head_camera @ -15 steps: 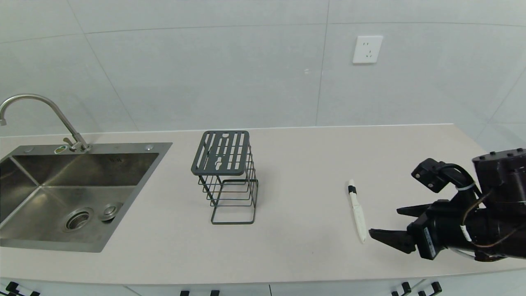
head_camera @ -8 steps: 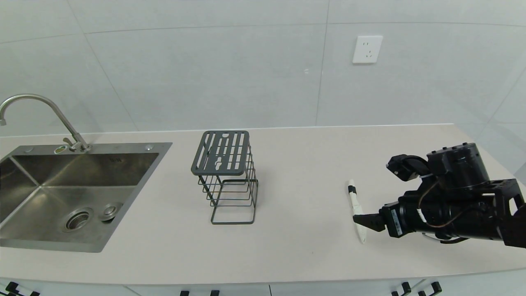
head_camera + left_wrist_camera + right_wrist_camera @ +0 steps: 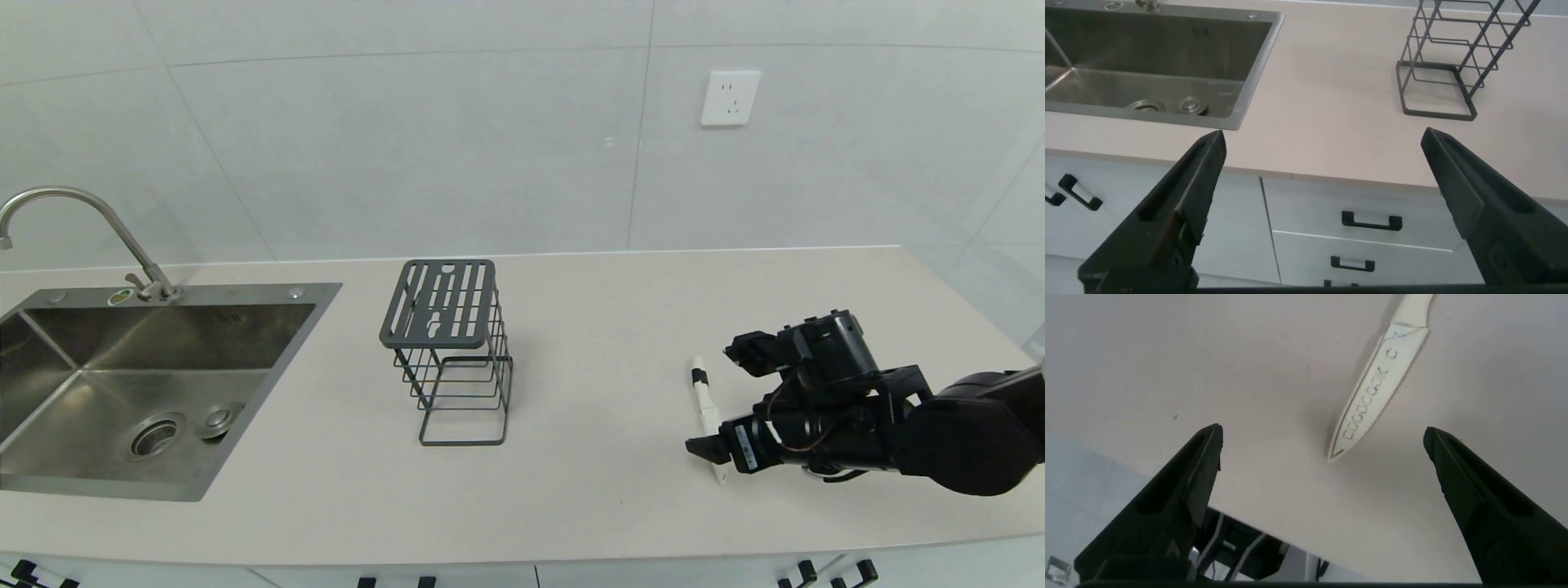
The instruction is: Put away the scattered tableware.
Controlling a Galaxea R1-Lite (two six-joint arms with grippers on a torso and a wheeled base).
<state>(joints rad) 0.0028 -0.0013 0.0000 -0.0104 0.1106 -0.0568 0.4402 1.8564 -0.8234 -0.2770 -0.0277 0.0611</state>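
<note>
A white knife point(image 3: 706, 411) with a black band on its handle lies flat on the counter at the right, blade tip toward the front edge. My right gripper point(image 3: 709, 443) hangs low over the blade end, open. In the right wrist view the knife point(image 3: 1380, 376) lies on the counter between the wide-spread fingers of that gripper point(image 3: 1323, 431), with its tip near their middle; nothing is held. My left gripper point(image 3: 1323, 135) is open and holds nothing, out past the counter's front edge.
A dark wire rack with a slotted top point(image 3: 447, 351) stands mid-counter, also seen as the rack point(image 3: 1454, 49) from the left wrist. A steel sink point(image 3: 318, 287) with a faucet point(image 3: 82, 220) is at the left. Cabinet drawers point(image 3: 1372, 220) lie below the counter.
My right arm has swung left toward the knife and its gripper has turned, coming from beside the blade tip to over the blade end. The knife and rack stayed put.
</note>
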